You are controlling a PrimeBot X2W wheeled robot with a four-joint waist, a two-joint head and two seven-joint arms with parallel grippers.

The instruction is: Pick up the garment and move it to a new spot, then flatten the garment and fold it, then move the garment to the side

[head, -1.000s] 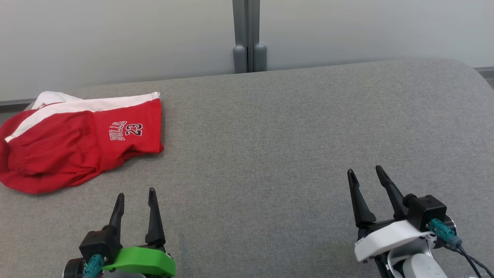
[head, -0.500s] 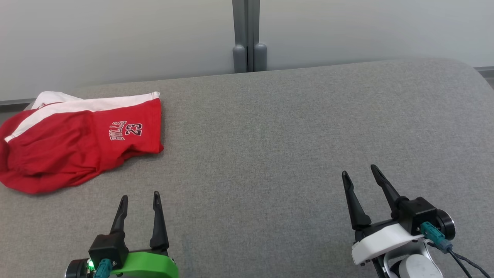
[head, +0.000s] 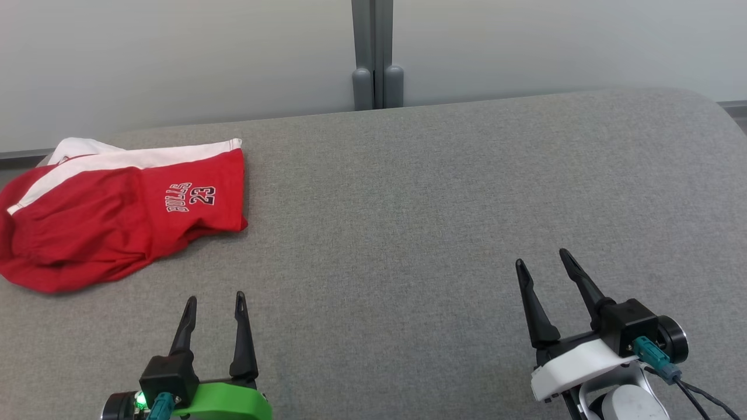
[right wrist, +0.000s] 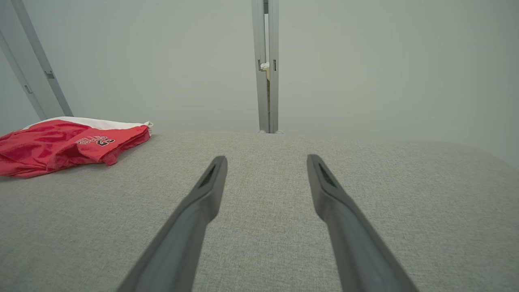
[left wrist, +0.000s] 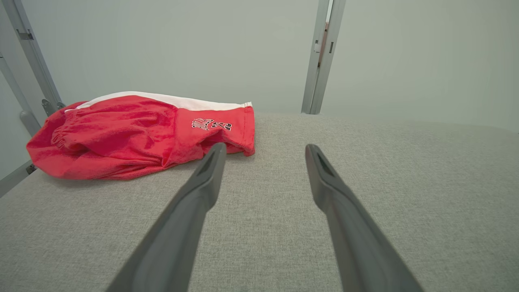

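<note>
Garment (head: 111, 216) lies ahead of left claw (head: 215, 298), apart

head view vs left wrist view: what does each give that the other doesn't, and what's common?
Head view adds: the right end effector, open, on its white mount; the green mount under the left end effector; the rounded far right corner of the grey surface.
Left wrist view adds: the gathered waistband of the red shorts, seen side-on; slanted frame bars at far left.
Shared: the red shorts with their white band, apart from the open left end effector; the grey surface; the vertical post against the pale wall.
</note>
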